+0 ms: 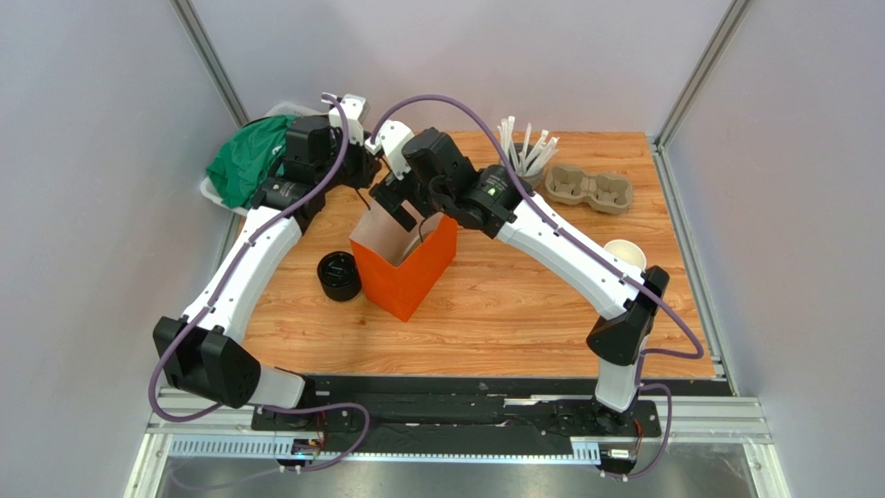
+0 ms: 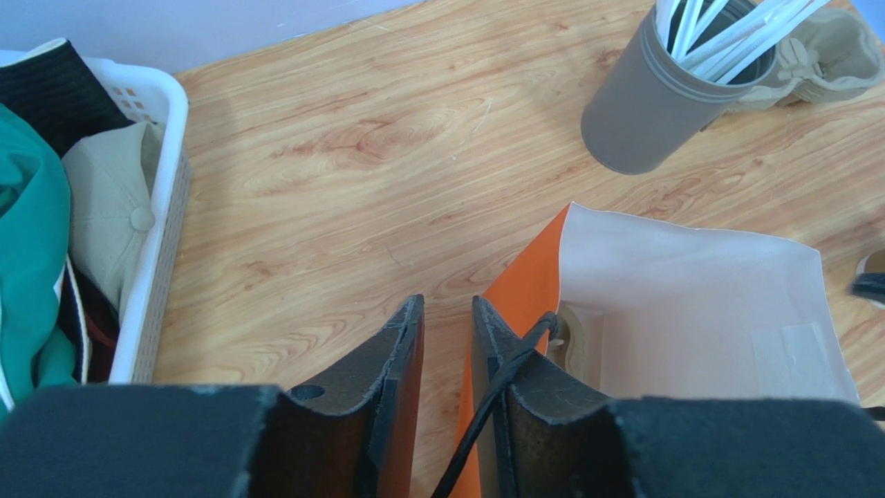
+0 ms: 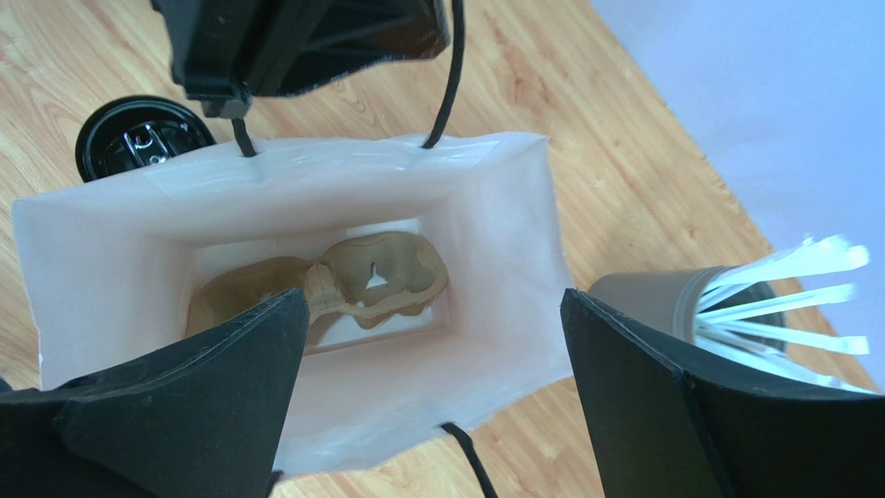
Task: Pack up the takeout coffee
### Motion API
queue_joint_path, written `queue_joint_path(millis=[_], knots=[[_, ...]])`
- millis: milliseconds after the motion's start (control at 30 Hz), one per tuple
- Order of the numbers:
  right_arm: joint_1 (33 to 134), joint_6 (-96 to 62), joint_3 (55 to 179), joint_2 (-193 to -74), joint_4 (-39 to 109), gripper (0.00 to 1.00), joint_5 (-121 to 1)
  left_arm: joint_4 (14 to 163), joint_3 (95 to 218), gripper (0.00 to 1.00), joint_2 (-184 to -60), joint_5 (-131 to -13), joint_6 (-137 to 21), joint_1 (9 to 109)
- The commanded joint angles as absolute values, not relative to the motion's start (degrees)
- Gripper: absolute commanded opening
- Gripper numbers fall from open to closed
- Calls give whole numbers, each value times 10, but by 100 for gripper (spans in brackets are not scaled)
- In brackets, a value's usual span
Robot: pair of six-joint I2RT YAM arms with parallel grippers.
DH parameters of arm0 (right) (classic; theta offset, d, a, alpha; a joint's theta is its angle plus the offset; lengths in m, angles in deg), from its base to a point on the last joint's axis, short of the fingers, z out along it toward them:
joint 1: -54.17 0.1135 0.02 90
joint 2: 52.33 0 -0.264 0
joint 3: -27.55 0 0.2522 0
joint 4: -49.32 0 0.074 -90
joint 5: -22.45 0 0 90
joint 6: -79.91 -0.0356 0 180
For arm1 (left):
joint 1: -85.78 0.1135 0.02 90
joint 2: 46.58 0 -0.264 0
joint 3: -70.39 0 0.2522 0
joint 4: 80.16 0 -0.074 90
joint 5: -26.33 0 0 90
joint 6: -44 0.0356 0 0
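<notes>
The takeout coffee [image 1: 339,276] stands on the table left of an orange paper bag [image 1: 407,272]; its black side shows, and its round black lid, also in the right wrist view [image 3: 140,140]. The bag is white inside [image 3: 499,239] and holds a tan pulp cup carrier [image 3: 364,280]. My left gripper [image 1: 366,171] is at the bag's far rim, its jaws almost together [image 2: 447,306] on the bag's black cord handle [image 2: 519,358], which runs up taut to it. My right gripper [image 1: 400,213] hangs wide open and empty over the bag's mouth [image 3: 431,311].
A grey cup of white straws [image 1: 525,156] stands behind the bag, with a second pulp carrier [image 1: 590,189] to its right. A lidless tan cup [image 1: 626,252] stands by the right arm. A white basket of clothes [image 1: 249,161] sits far left.
</notes>
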State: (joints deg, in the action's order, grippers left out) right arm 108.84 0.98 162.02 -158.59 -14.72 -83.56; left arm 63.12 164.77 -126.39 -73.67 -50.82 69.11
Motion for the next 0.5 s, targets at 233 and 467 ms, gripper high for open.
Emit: queue_joint_path(millis=[233, 467], knots=[[1066, 124, 1652, -1443, -172, 96, -732, 628, 1678, 34, -1272, -762, -507, 693], [1036, 162, 1534, -1386, -174, 95, -632, 616, 1691, 34, -1278, -762, -499, 693]])
